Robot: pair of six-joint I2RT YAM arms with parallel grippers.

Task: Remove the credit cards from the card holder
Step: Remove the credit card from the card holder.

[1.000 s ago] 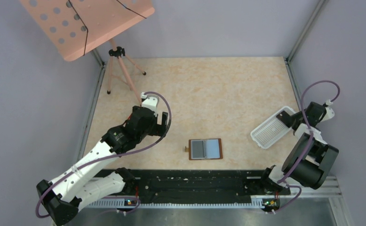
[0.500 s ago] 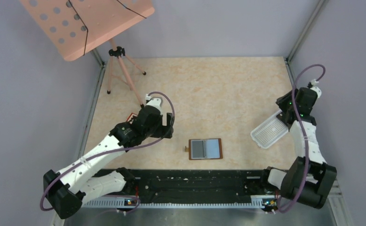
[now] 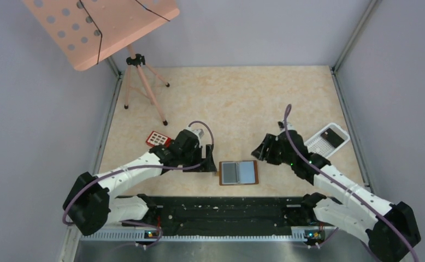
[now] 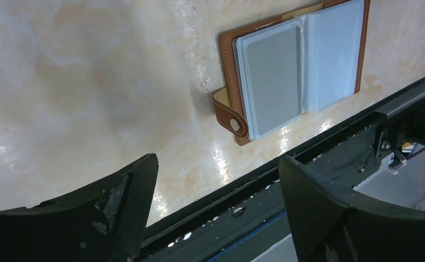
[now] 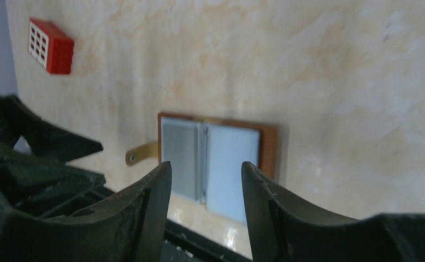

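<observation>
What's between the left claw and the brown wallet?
Nothing, just bare beige tabletop between the left gripper and the open brown leather card holder; the left wrist view shows it.

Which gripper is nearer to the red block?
Left. The left gripper sits a little right of the red block; the right gripper is farther right, past the card holder.
</observation>
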